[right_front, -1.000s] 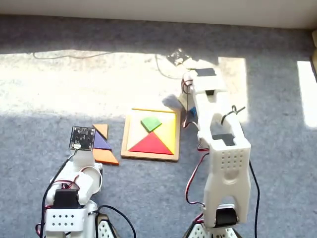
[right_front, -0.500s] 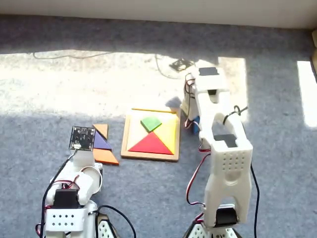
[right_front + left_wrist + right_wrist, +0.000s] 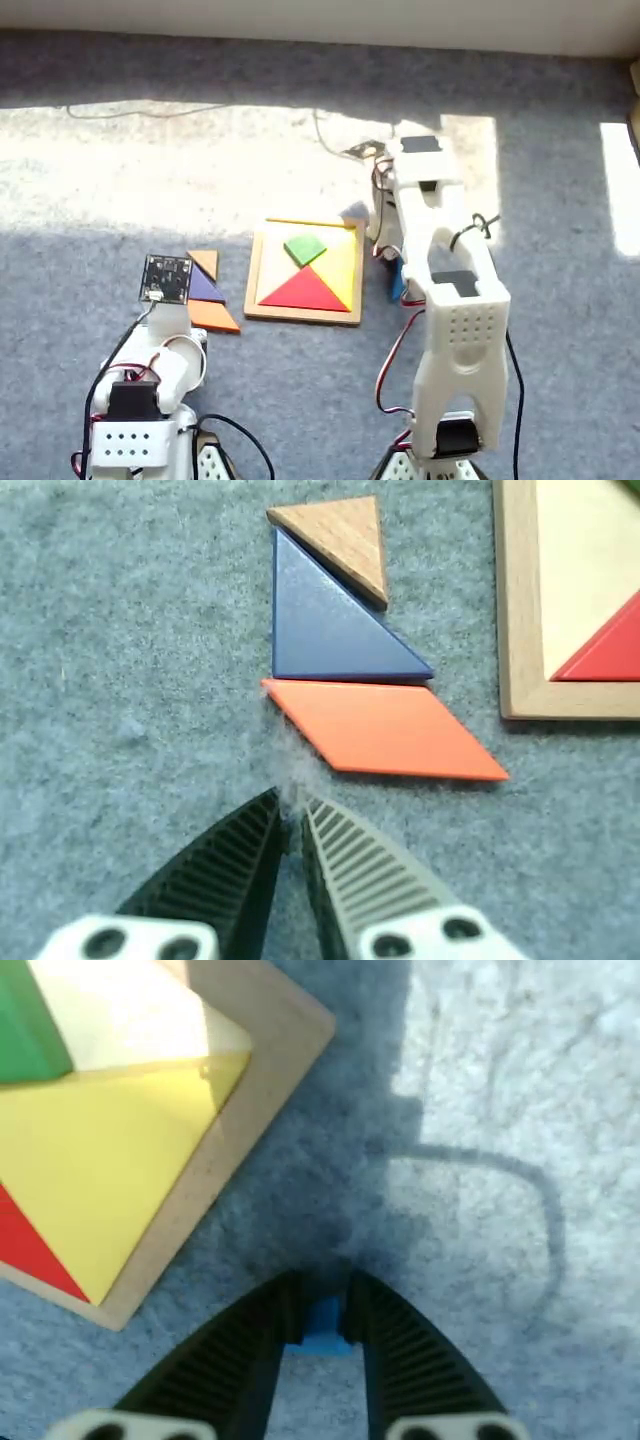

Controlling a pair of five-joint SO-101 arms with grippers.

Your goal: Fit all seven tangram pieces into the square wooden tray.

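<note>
White plastic shells w/ black servos on left arm (image 3: 135, 420) & right arm (image 3: 455, 350); red/black cables at joints. Left gripper (image 3: 290, 808) ribbed (one finger black, one grey), screw holes at base.

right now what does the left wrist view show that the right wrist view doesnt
Left wrist view, not the right: a wooden triangle, a dark blue triangle and an orange parallelogram lying beside the tray, ahead of the shut, empty left gripper. Right wrist view, not the left: the yellow triangle in the tray, and the right gripper shut on a small blue piece. Both: the tray's wooden rim and the red triangle and green piece inside.
</note>
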